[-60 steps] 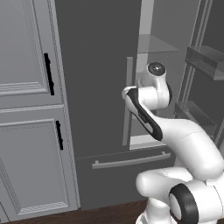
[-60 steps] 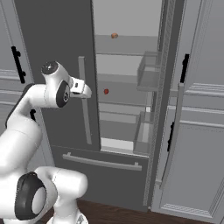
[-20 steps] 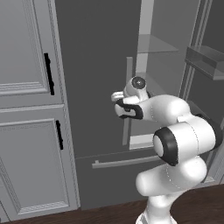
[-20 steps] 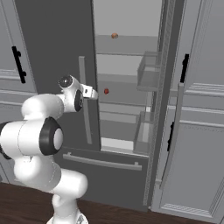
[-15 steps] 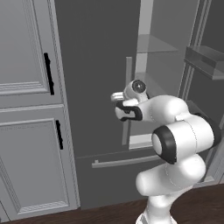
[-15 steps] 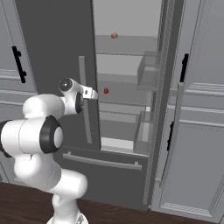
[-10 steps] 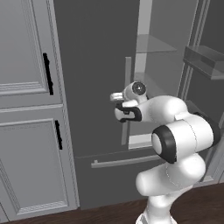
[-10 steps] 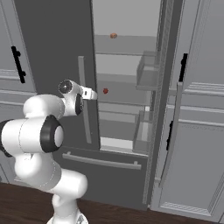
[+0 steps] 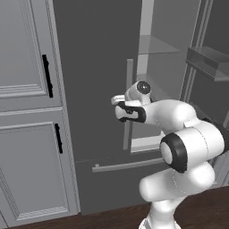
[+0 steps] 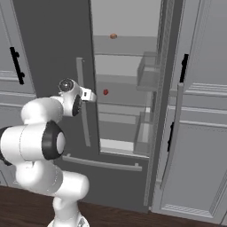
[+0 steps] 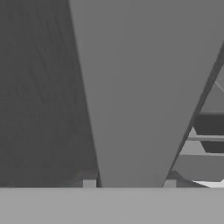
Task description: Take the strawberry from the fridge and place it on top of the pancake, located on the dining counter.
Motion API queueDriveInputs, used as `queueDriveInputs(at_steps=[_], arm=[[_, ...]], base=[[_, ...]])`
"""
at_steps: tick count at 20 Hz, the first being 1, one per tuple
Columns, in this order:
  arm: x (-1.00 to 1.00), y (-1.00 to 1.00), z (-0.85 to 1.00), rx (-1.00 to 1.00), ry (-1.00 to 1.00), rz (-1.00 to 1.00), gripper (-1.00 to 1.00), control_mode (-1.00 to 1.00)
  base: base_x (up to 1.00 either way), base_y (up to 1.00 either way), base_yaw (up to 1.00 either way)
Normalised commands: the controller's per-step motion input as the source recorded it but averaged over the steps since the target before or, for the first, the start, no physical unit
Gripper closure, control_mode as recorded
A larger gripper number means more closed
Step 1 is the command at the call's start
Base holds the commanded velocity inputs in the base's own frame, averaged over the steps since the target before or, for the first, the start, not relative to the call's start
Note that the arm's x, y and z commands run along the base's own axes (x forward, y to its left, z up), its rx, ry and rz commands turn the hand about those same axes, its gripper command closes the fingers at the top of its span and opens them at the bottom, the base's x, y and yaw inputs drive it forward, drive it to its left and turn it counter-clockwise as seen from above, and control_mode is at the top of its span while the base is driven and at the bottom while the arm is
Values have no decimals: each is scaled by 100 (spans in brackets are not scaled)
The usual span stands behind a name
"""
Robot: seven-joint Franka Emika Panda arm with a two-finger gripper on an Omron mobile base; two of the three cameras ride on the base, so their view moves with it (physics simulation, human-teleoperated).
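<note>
Gripping left door's long light handle (image 11: 131, 96), jaws closed either side of bar, gripper (image 10: 90, 95) at 9 o'clock of open fridge (image 10: 128, 88) interior. Strawberry (image 10: 105, 92) on middle shelf, just at 3 o'clock of gripper, apart. Orange-toned fruit (image 10: 113, 36) on shelf above, 12 o'clock. Right door swung open.

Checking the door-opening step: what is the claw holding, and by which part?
The claw is closed around the fridge left door's handle, gripping the vertical bar partway along its length.
</note>
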Motion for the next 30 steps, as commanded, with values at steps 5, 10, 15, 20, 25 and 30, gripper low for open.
queueDriveInputs(at_steps=[5, 10, 15, 20, 25, 30], arm=[[-71, 100, -28, -4, 8, 1, 100, -100], [-80, 100, -45, -3, 0, -1, 100, -100], [-75, 100, -34, -2, 0, -5, 100, -100], [-58, 100, -31, 0, 0, -7, 100, -100], [-46, 100, -30, 0, 0, -9, 100, -100], [-41, 100, -25, 0, 0, -6, 100, -100]], base=[[0, 0, 0], [0, 0, 0], [0, 0, 0], [0, 0, 0], [0, 0, 0], [0, 0, 0]])
